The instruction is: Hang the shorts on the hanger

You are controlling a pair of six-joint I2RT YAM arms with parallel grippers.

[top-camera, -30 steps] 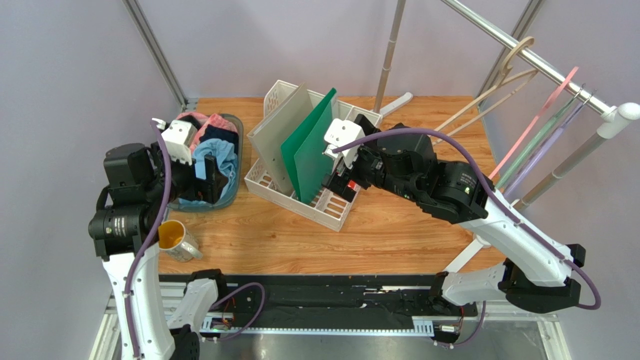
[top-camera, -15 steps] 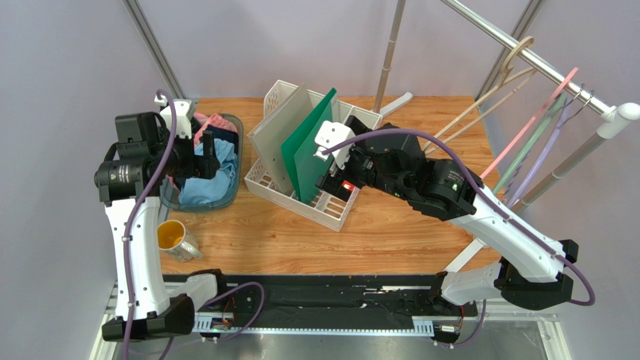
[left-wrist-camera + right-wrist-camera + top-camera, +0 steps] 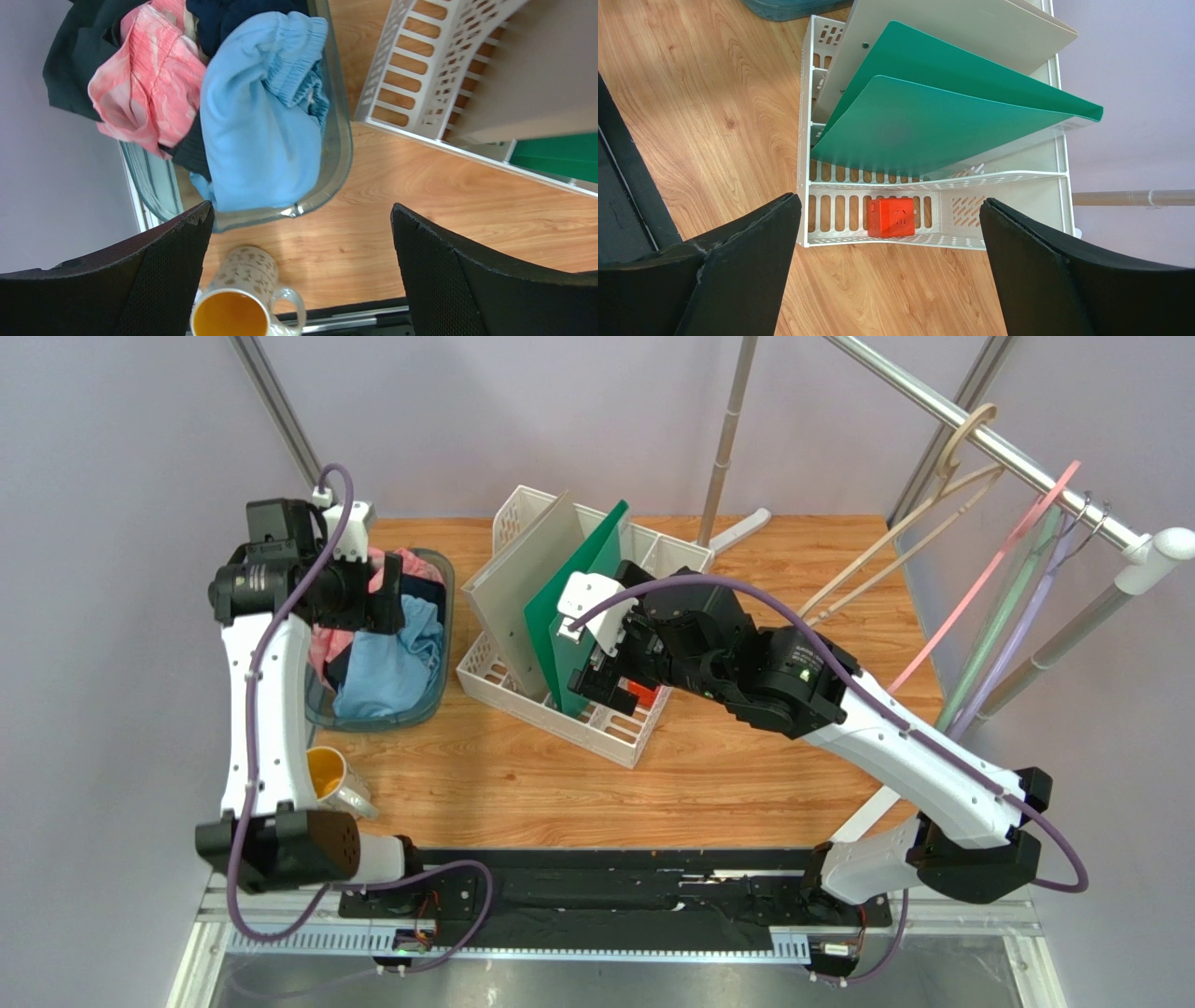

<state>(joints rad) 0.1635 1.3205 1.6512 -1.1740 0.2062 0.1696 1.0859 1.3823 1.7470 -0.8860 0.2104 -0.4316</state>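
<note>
The right arm has swung leftward, the left one toward the back. Left gripper [image 3: 298,227] gapes wide and empty above the basket [image 3: 342,150], and right gripper [image 3: 889,210] hangs equally wide over the file rack [image 3: 829,210]. On the rail [image 3: 912,392] the hanger [image 3: 957,437] waits bare. Ungrasped, the shorts [image 3: 256,133] lie in the basket, so everything remains to do.

My left arm [image 3: 260,686] stands tall, bent at the elbow. The left gripper [image 3: 302,210] points downward with its fingers [image 3: 161,273] spread wide. My right arm [image 3: 898,749] stretches forward and to the left, and the right gripper [image 3: 889,203] also faces down, with its fingers well apart.
</note>
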